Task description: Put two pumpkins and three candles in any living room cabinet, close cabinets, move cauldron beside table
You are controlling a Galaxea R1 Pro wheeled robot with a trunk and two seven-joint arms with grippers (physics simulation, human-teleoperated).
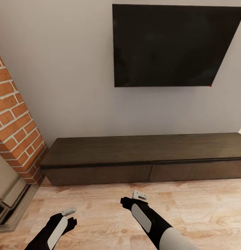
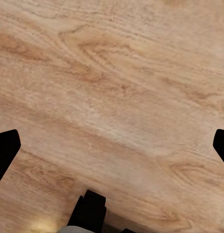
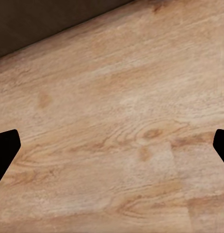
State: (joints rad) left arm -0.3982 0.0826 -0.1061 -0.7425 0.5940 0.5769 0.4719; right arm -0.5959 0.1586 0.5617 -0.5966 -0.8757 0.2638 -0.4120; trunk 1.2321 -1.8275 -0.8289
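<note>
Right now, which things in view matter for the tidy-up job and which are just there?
For the job:
- cabinet, both drawers shut
- left gripper and right gripper, fingers spread, empty

Just there:
- television
- brick fireplace
- wood floor

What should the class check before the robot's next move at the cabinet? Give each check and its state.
1. Cabinet in front of robot: ok.
2. Both drawers shut: ok by the head view.
3. Left pincer open and empty: ok.
4. Right pincer open and empty: ok.
5. Floor between arms and cabinet free: ok.
6. Where the pumpkins and candles are: cannot tell.
</note>
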